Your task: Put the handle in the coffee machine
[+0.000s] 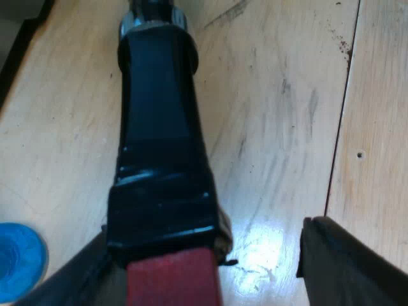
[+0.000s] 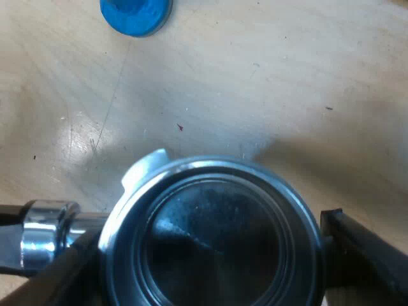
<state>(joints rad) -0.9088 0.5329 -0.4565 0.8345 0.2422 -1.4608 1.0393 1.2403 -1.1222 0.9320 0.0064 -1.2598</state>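
The holder's dark handle [image 1: 159, 127] runs away from my left gripper [image 1: 204, 255], with its red end [image 1: 172, 280] between the fingers. It lies close against one finger [image 1: 70, 280], while a wide gap separates it from the other finger [image 1: 350, 268], so this gripper is open. The holder's round metal basket [image 2: 210, 236] faces up between the fingers of my right gripper [image 2: 207, 248]. Both fingers press against its rim, so this gripper is shut on it. The shiny neck [image 2: 44, 242] leads out sideways from the basket.
A blue tamper [image 2: 136, 14] lies on the pale wooden table [image 2: 268, 83] beyond the basket. It also appears as the blue tamper [image 1: 19, 261] beside my left finger. A seam [image 1: 338, 127] runs across the tabletop.
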